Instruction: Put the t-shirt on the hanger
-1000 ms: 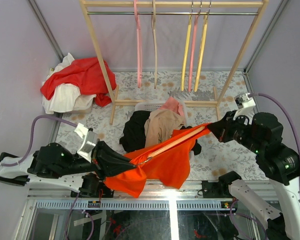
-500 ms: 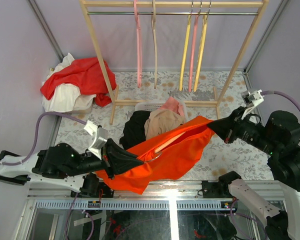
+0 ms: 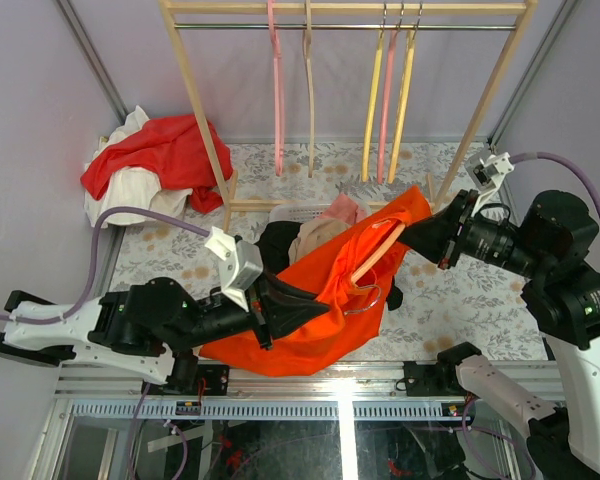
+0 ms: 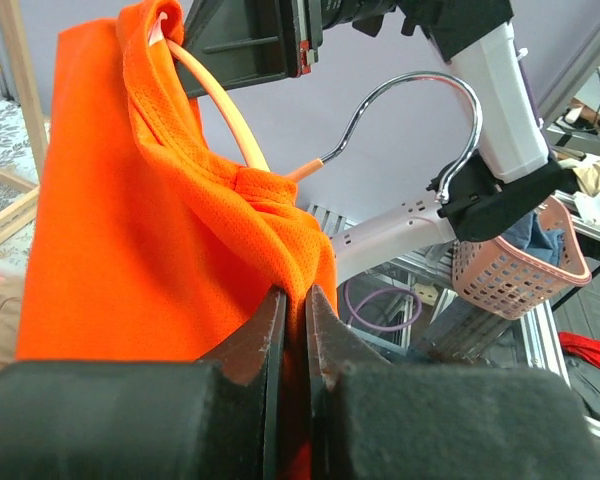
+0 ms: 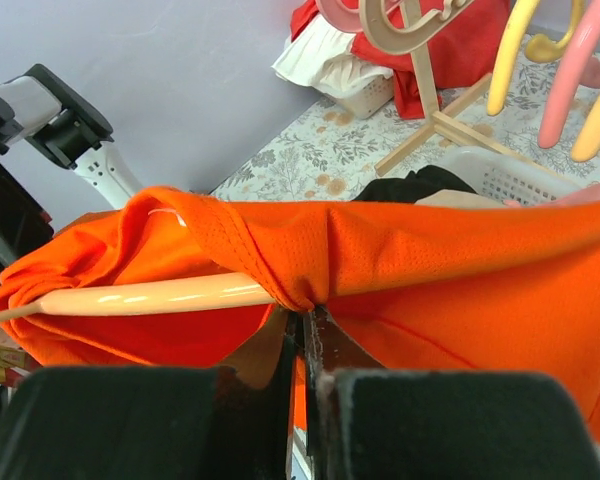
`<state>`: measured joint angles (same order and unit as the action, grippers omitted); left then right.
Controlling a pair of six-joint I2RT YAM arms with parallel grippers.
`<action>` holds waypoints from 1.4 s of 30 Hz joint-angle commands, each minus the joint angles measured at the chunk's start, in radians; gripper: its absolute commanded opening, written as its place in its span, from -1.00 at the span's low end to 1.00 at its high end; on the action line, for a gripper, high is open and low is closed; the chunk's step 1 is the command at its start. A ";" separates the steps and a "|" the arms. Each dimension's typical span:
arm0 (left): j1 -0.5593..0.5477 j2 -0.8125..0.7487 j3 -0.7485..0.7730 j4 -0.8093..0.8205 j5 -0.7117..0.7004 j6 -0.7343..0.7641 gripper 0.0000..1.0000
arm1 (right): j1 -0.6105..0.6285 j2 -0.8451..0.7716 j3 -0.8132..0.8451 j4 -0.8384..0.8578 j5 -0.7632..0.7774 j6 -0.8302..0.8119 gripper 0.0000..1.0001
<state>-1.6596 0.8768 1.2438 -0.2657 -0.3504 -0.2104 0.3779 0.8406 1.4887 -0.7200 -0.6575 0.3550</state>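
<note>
Pinching the t-shirt (image 3: 320, 305) tight in left gripper (image 4: 295, 300) and right gripper (image 5: 305, 322), I fear over-stretching could pop the hanger (image 3: 378, 256) free.

You have plain pale lilac walls (image 3: 40, 90) on three sides, joined at the rear corners by slanting grey metal posts (image 3: 88, 60). The grey flower-printed tabletop (image 3: 460, 300) runs back to the rear wall. On it stands a light wooden clothes rack (image 3: 202, 115), with a thin silver metal rail (image 3: 230, 26) just under its top bar. Along the near edge lies a slotted metal frame (image 3: 130, 408). The light is soft and even.
</note>
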 commanded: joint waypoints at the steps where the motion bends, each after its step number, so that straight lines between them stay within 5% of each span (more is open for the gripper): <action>1: -0.224 0.033 0.058 0.091 -0.023 0.012 -1.00 | 0.004 0.006 0.056 0.027 -0.082 -0.031 -0.88; 9: -0.195 -0.046 -0.056 0.069 0.001 -0.081 -1.00 | 0.004 -0.064 -0.020 0.033 -0.141 -0.050 -0.16; 16: -0.195 -0.248 -0.179 0.053 0.011 -0.143 -1.00 | 0.004 -0.091 -0.056 0.087 -0.232 -0.025 0.20; 33: -0.196 -0.463 -0.178 -0.092 0.125 -0.250 -1.00 | 0.003 0.021 0.016 0.054 0.055 -0.174 0.14; 42: -0.196 -0.469 -0.166 -0.109 0.194 -0.318 -1.00 | 0.003 0.047 -0.003 0.148 -0.140 -0.167 0.22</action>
<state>-1.6596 0.4309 1.0470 -0.4255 -0.2031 -0.4938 0.3779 0.8898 1.4734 -0.6785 -0.6777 0.1875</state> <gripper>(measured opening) 0.043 0.608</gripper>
